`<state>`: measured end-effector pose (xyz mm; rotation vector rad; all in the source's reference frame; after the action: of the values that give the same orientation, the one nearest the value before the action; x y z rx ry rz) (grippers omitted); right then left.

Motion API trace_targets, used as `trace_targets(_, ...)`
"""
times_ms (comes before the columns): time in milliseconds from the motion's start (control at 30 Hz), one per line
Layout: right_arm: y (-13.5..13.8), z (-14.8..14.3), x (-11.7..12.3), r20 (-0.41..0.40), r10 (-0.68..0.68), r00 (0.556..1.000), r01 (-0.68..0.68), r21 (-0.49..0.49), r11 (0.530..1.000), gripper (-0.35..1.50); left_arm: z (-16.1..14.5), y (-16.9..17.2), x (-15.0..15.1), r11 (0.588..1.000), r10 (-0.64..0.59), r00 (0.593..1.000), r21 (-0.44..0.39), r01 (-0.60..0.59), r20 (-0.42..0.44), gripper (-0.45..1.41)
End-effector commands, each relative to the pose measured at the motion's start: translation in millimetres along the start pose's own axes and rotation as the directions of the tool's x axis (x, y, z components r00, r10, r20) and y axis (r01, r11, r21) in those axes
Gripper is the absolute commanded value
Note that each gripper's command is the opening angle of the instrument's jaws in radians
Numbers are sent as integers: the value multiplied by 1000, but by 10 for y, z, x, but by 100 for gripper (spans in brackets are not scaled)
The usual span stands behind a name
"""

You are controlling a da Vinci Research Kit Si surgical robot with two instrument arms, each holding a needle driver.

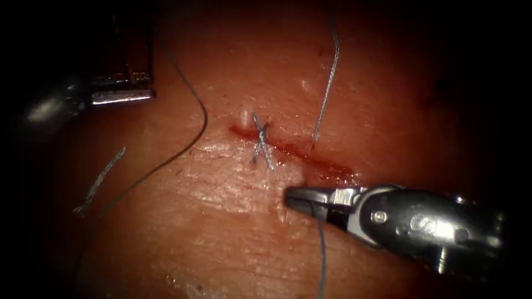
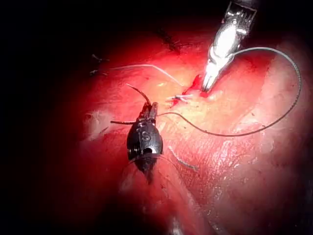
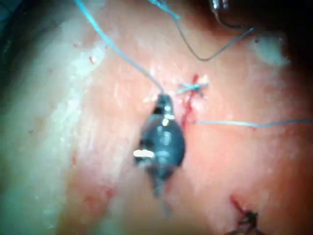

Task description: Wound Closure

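The cut (image 1: 310,158) runs slanted across the tissue (image 1: 221,232), with red fluid along it. One crossed stitch (image 1: 261,142) lies over its left end. My right tool (image 1: 291,198) is just below the cut, jaws shut on pale thread (image 1: 321,249). In the right wrist view its tip (image 3: 164,100) sits beside the stitch. Another pale strand (image 1: 331,72) rises from the tissue at the cut's upper edge. My left tool (image 1: 148,88) hovers far to the left, off the tissue, shut on the dark curved needle (image 2: 138,93) near mid-curve. The needle is out of the tissue.
A long dark thread (image 1: 202,113) sweeps from the left tool down across the tissue left of the cut. A frayed cut end of thread (image 1: 100,182) lies at the far left. An older dark knot (image 3: 247,218) shows in the right wrist view.
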<state>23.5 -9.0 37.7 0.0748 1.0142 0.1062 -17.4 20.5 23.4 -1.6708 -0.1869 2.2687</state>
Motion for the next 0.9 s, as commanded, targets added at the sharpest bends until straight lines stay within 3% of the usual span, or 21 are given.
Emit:
trace_targets(33,-2,3,-2,4,-4,1000,4,4,1000,-35,7,-3,-3,1000,2,1000,-2,-2,-2,-45)
trace_targets(167,-13,-11,-1,16,-15,1000,15,4,1000,-35,7,-3,-3,1000,2,1000,-2,-2,-2,-45)
trace_targets(267,-36,-23,6,34,-30,999,30,25,999,-35,8,-2,-3,1000,2,1000,-4,-2,-3,-45)
trace_targets(433,-64,-27,15,49,-43,998,40,54,998,-35,10,-1,-3,1000,3,1000,-5,-3,-3,-45)
trace_targets(900,-111,-29,43,42,-56,998,47,184,982,-35,11,0,-3,1000,3,1000,-5,-3,0,-45)
